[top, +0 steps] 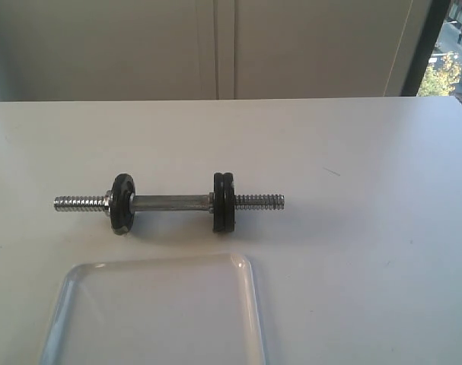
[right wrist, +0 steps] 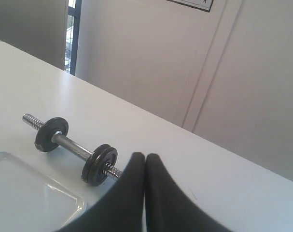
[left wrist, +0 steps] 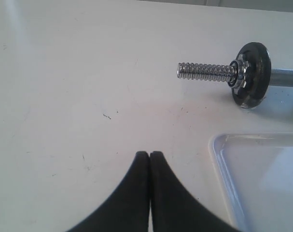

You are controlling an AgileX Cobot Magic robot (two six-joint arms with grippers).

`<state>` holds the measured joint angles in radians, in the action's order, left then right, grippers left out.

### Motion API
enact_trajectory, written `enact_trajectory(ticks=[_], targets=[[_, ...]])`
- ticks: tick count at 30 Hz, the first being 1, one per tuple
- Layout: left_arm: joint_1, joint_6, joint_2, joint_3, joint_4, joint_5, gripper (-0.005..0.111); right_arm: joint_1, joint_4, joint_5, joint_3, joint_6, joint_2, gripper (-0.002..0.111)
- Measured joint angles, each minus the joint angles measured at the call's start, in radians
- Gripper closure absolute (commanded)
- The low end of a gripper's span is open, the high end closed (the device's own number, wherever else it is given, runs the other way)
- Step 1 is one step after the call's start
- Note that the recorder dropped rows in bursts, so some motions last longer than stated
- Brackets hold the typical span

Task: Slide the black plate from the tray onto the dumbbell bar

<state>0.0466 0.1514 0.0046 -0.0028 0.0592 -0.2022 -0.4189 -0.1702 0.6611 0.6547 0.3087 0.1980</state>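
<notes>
The dumbbell bar (top: 170, 203) lies across the middle of the white table. One black disc (top: 122, 203) sits near its left end and a pair of black discs (top: 224, 201) stands pressed together near its right end. The translucent tray (top: 250, 304) in front of it holds nothing that shows; I cannot tell which disc is the black plate. Neither gripper appears in the exterior view. My left gripper (left wrist: 149, 153) is shut and empty over bare table beside the tray's corner (left wrist: 223, 164). My right gripper (right wrist: 145, 155) is shut and empty, high above the table, with the bar's paired-disc end in its view.
Pale wall panels rise behind the table's far edge (top: 231, 99), with a window strip (top: 444, 46) at the far right. The tray reaches the near edge of the exterior view.
</notes>
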Motion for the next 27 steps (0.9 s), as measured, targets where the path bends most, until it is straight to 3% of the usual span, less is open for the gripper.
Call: enact_trajectory(ticks=[27], targets=[[0.0,-0.014,0.0,0.0,-0.002,-0.004,0.107,0.0,0.0,0.0,0.0,0.0,0.0,0.108]])
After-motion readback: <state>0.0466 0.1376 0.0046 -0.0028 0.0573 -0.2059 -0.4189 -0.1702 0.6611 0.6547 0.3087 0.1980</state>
